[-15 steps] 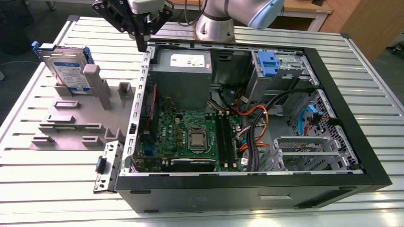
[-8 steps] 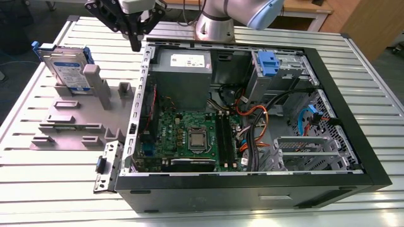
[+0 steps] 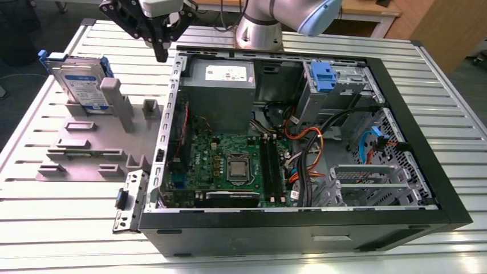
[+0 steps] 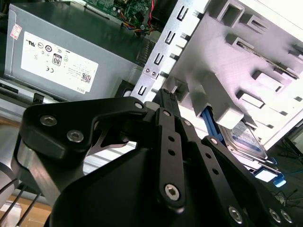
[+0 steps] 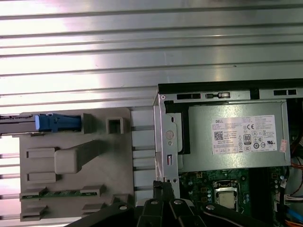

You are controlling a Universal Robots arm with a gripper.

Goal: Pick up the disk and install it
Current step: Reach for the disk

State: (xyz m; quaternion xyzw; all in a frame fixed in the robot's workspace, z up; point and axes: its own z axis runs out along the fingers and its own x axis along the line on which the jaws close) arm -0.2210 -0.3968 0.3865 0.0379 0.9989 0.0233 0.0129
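The gripper (image 3: 161, 56) hangs over the slatted metal table (image 3: 45, 228), just outside the back corner of the open computer case (image 3: 426, 131). Its black fingers are pinched together to a single tip with nothing between them. In both wrist views that closed tip (image 4: 165, 97) (image 5: 163, 185) sits right by the case's perforated metal wall.

The disk (image 3: 80, 85) is well off to the exterior view's left, standing upright on its edge in the grey fixture (image 3: 84, 154), label facing out and the blue rail wrapped round it. There's clear air between it and the gripper, no contact. In the first wrist view the disk (image 5: 19, 124) shows edge-on, a thin dark strip ending in blue plastic; in the second wrist view its label (image 4: 246, 142) peeks past the fixture's posts.

Inside the case, the grey power supply (image 3: 220, 85) fills the corner nearest the gripper (its white sticker is plain in both wrist views), with the green motherboard (image 3: 228, 165) below it. A blue latch piece (image 3: 323, 77) stands at the drive bay on the far side.
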